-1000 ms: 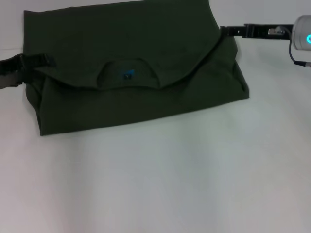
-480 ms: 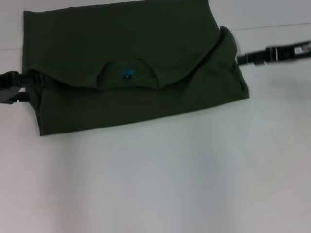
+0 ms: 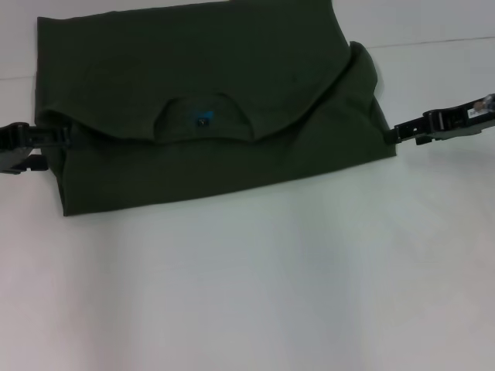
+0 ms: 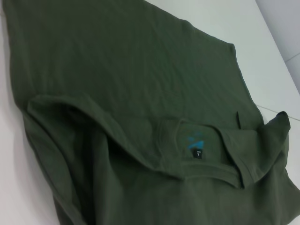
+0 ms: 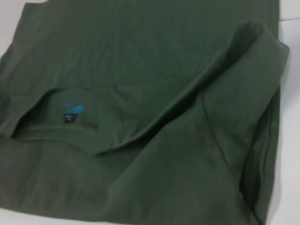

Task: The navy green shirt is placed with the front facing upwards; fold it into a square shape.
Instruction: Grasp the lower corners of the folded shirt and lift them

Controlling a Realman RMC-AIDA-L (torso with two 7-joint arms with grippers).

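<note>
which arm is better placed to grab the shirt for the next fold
Probably neither alone. The left gripper sits at the left edge of the navy green shirt and the right gripper at its right edge, so both look ready to grasp together. The right one seems slightly nearer a corner.

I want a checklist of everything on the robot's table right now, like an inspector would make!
Surface: white table, bare in front of the shirt.
Job's things: green shirt folded into a wide band; collar and neck label showing.
Clutter: nothing seen.
Grippers: left gripper at the shirt's left edge; right gripper at its right edge.
Cables: nothing seen.
Surroundings: a seam line across the table's far side.
</note>
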